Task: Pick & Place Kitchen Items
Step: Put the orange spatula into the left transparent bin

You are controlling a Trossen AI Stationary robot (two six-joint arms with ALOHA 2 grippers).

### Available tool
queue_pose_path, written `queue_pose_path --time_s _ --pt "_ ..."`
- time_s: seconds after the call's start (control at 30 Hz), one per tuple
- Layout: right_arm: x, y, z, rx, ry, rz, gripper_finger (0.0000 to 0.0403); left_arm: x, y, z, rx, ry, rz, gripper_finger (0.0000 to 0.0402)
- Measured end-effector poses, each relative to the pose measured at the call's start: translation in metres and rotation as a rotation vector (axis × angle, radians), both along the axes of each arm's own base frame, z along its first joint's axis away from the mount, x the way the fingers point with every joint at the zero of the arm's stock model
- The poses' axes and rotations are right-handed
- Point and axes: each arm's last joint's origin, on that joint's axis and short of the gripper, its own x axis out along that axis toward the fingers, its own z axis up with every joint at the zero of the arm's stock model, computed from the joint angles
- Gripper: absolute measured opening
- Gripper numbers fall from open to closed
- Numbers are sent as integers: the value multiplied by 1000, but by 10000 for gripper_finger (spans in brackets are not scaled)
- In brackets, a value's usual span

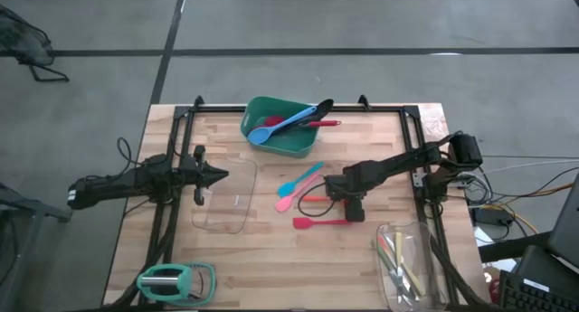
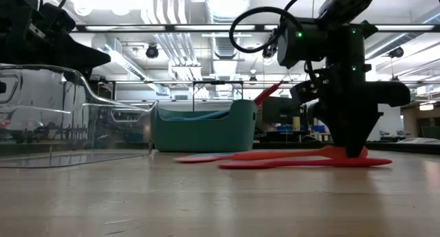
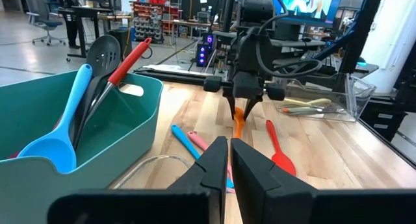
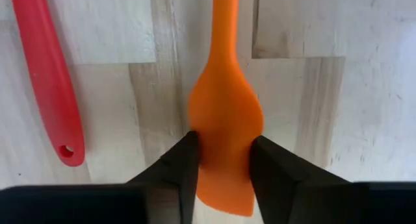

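An orange spatula (image 4: 224, 113) lies flat on the wooden surface (image 1: 362, 258), near its middle, and the right gripper (image 4: 224, 160) stands straight down over it with its two dark fingers pressed against either side of the blade, grasping it where it lies. Just beside it rests a red spatula (image 1: 318, 223), and a little further off a pink spoon (image 1: 294, 193) and a teal spoon (image 1: 300, 179) lie side by side. At the far edge sits a green tub (image 1: 282, 131) already holding a blue spoon (image 1: 289, 124), a black slotted spoon (image 3: 104, 55) and a red-handled utensil (image 1: 318, 124). To do this step well, the grip should likely stay centred on the blade and the lift go straight up, so the thin silicone does not slip or drag the red spatula along. The left gripper (image 3: 224, 160), clenched on nothing, waits above a clear glass tray (image 1: 224, 202) on the left. A second glass tray (image 1: 409, 262) holds a few utensils. No brand names, labels or writing can be read.
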Motion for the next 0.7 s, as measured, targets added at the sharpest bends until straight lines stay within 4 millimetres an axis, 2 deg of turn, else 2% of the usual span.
queue_pose_path --time_s 0.37,0.7 --pt "6 2 6 18 -16 13 20 0 0 0 0 0 0 26" --pt "19 2 44 3 -136 17 22 0 0 0 0 1 0 26"
